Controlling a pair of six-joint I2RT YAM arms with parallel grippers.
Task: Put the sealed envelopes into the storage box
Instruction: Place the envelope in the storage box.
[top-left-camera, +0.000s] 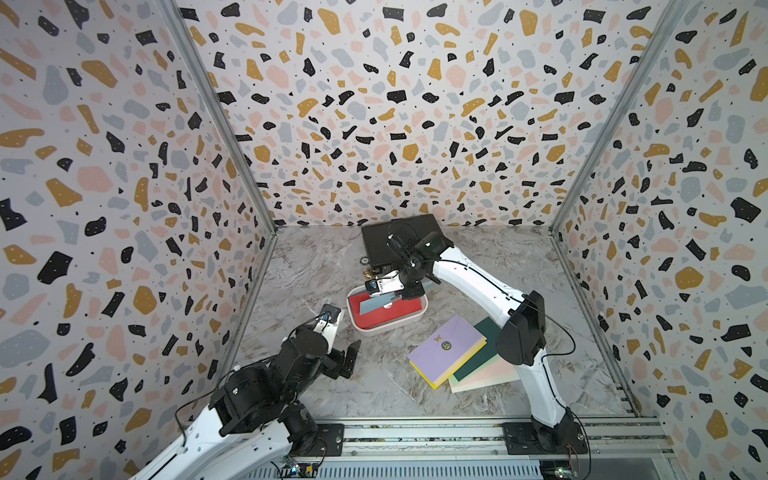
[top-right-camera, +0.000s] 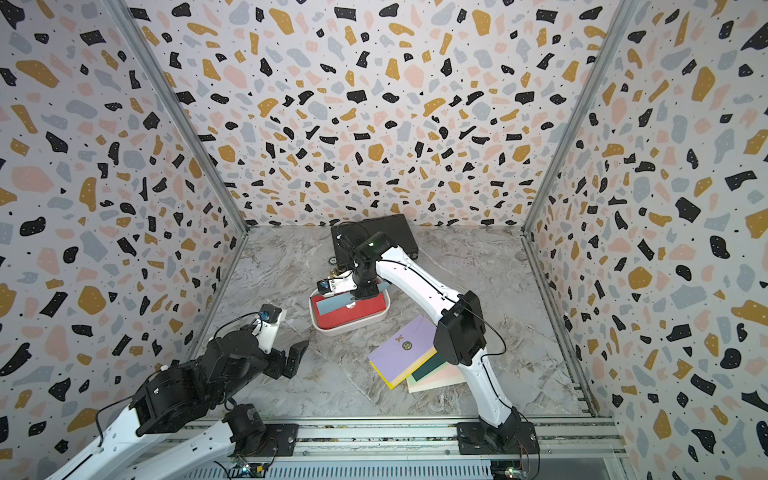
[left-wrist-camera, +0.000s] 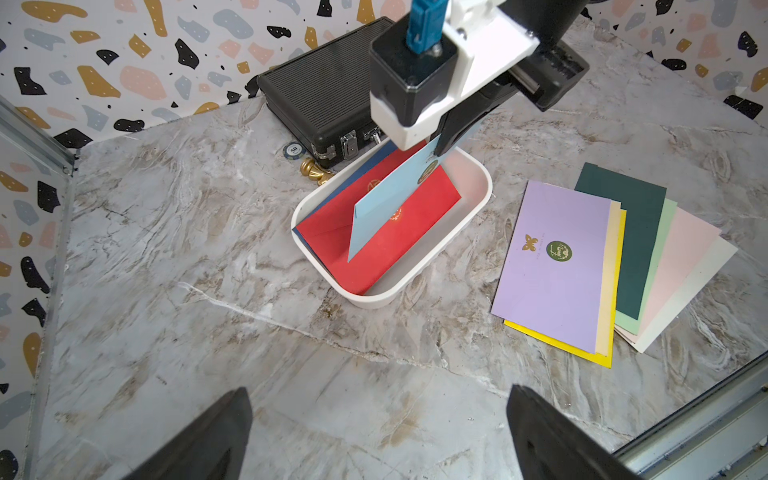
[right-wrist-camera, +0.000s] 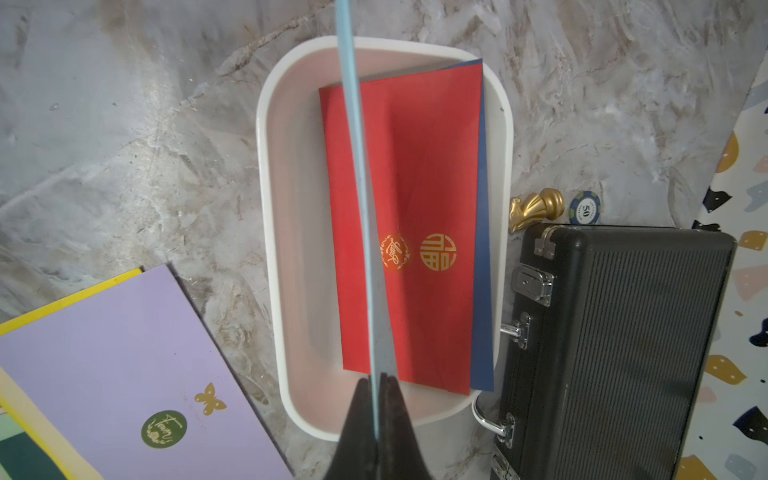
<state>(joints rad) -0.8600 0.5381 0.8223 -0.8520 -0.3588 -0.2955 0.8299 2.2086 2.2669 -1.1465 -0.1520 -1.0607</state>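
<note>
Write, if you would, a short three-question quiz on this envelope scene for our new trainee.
1. True or false: the right gripper is shut on the light blue envelope, holding it over the storage box.
2. Which envelope tops the pile still lying on the table? A) the lilac envelope; B) an orange one; C) a black one.
3. Fill in the gap: the left gripper stands ___ and holds nothing.

Key: 1 true; 2 A; 3 open.
</note>
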